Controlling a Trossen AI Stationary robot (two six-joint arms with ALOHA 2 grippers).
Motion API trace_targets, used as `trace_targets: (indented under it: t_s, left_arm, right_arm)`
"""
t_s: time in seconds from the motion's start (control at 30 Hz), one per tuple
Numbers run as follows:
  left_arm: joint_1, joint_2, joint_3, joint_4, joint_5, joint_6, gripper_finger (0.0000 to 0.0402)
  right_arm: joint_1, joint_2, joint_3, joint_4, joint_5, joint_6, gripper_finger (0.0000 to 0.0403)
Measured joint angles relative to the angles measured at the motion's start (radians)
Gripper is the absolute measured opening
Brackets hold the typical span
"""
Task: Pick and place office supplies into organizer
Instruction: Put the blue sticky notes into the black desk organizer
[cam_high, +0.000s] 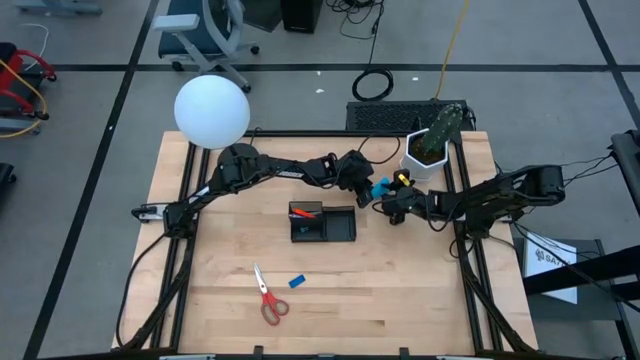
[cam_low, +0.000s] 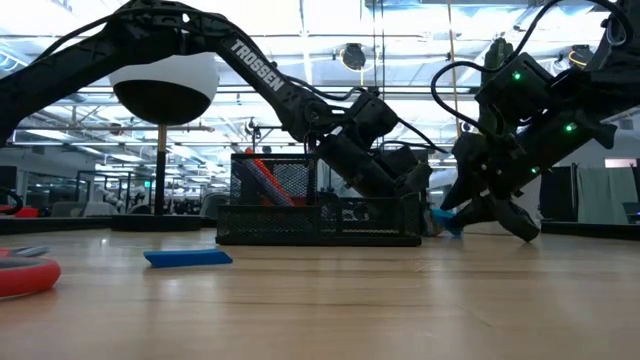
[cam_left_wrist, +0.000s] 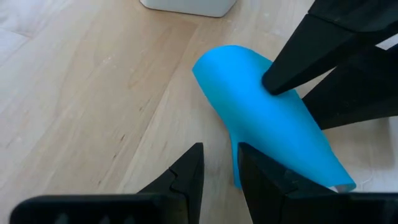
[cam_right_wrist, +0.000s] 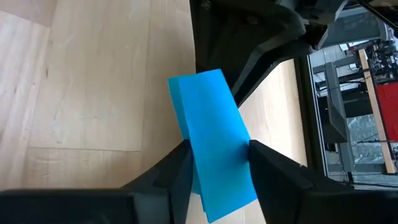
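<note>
The blue square note pad (cam_high: 381, 186) sits tilted just right of the black organizer (cam_high: 322, 222), between both grippers. My right gripper (cam_right_wrist: 217, 149) is shut on it, coming from the table's right (cam_high: 392, 206). My left gripper (cam_left_wrist: 221, 152), reaching from the left (cam_high: 366, 188), is slightly open with its fingers on either side of the pad's near edge (cam_left_wrist: 235, 165); I cannot tell whether they touch it. Red and black pens stand in the organizer's left compartment (cam_high: 303, 211). The red-handled scissors (cam_high: 268, 297) and the blue eraser (cam_high: 296, 281) lie flat on the table nearer the front. My right gripper pinches the note pad between its two fingers (cam_right_wrist: 264, 168), one on each side of the pad's end nearest it (cam_right_wrist: 214, 174). The fingers come slanting down from the table's right. The pad is tilted and low over the table (cam_low: 446, 220); whether a corner rests on the wood I cannot tell.
A white potted cactus (cam_high: 432, 148) stands just behind the grippers, and the white globe lamp (cam_high: 211, 110) is at the far left corner. Bare wood lies in front of the organizer and along the table's left and near right parts.
</note>
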Motion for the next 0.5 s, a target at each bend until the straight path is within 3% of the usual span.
trace_targets:
  t_s: [0.33,0.5]
  left_arm:
    - [0.0,0.0,0.0,-0.002,-0.001,0.004,0.0104]
    - [0.0,0.0,0.0,-0.002,-0.001,0.004,0.0104]
  right_arm:
    - [0.0,-0.001,0.001,-0.018,0.0,0.022,0.0018]
    - [-0.002,-0.001,0.001,-0.023,0.0,0.04,0.0006]
